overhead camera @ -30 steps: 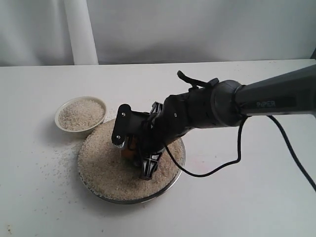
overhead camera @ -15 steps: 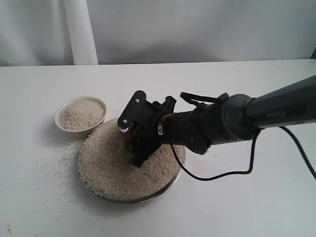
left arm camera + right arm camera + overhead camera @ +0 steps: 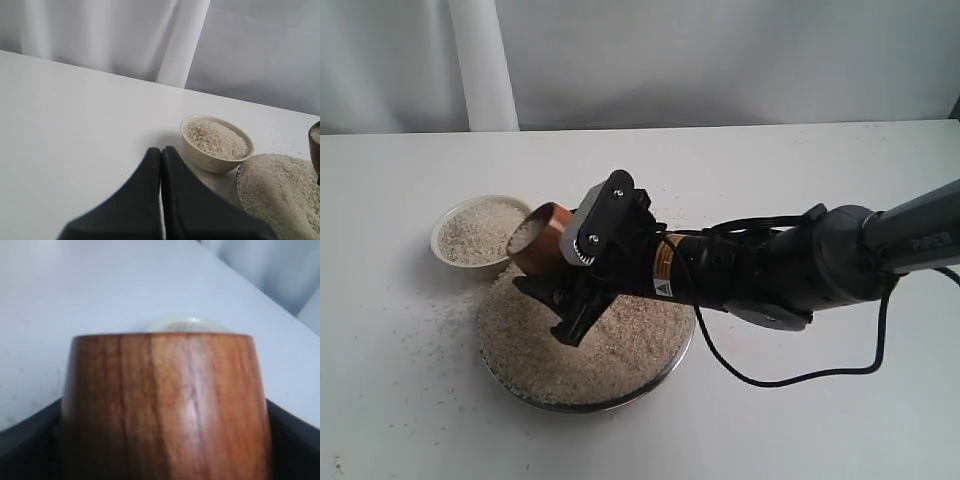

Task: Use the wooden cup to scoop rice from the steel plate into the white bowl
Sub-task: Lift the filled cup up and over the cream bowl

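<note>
The wooden cup (image 3: 544,241) hangs tilted above the far left edge of the steel plate (image 3: 665,368), right beside the white bowl (image 3: 480,232). My right gripper (image 3: 567,264) is shut on the cup, and pale rice (image 3: 525,233) shows in its mouth. In the right wrist view the cup (image 3: 165,400) fills the picture between the dark fingers (image 3: 27,432), with the bowl's rim (image 3: 186,325) just beyond it. Rice (image 3: 620,345) is heaped on the plate, and more rice (image 3: 215,137) fills the bowl (image 3: 207,159). My left gripper (image 3: 161,151) is shut and empty, short of the bowl.
Loose grains (image 3: 435,325) are scattered on the white table (image 3: 800,420) left of the plate. A black cable (image 3: 790,375) loops from the right arm over the table. A white curtain (image 3: 480,60) hangs behind the table's far edge.
My right gripper has come up out of the rice on the plate with the cup and swung left toward the bowl. The cup now shows rice in its mouth.
</note>
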`<state>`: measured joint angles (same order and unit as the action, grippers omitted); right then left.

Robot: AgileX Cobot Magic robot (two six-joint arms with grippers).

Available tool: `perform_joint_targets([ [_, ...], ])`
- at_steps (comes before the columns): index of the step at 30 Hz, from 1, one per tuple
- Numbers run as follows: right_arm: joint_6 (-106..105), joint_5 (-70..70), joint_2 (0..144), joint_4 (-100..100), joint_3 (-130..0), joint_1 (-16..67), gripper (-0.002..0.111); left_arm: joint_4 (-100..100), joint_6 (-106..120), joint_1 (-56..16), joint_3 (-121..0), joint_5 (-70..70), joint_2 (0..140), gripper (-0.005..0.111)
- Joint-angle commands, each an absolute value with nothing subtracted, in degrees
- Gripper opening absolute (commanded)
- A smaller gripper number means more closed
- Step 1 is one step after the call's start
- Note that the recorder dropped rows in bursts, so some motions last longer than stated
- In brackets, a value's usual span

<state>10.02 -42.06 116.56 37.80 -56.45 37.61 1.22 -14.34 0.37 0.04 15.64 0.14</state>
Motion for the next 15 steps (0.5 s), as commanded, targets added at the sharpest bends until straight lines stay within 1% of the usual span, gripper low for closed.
perform_joint_targets([
  [1,10.6,-49.5,115.6,39.2,-58.7,37.2,0.000,1.0,-14.6,0.0,0.0,15.2,0.0,0.000],
  [3,13.2,-44.2,115.6,40.6,-62.7,37.2,0.000,1.0,-14.6,0.0,0.0,15.2,0.0,0.000],
  [4,17.3,-37.9,115.6,43.9,-66.6,37.2,0.000,1.0,-14.6,0.0,0.0,15.2,0.0,0.000],
  [5,21.7,-32.4,115.6,47.9,-70.1,37.3,0.000,1.0,-14.6,0.0,0.0,15.2,0.0,0.000],
  [9,39.9,-18.7,115.6,66.2,-80.7,37.4,0.000,1.0,-14.6,0.0,0.0,15.2,0.0,0.000],
  [13,47.6,-12.5,117.1,74.9,-88.1,38.3,0.000,1.0,-14.6,0.0,0.0,15.2,0.0,0.000],
  [15,49.5,-11.9,118.5,78.0,-90.4,38.9,0.000,1.0,-14.6,0.0,0.0,15.2,0.0,0.000],
])
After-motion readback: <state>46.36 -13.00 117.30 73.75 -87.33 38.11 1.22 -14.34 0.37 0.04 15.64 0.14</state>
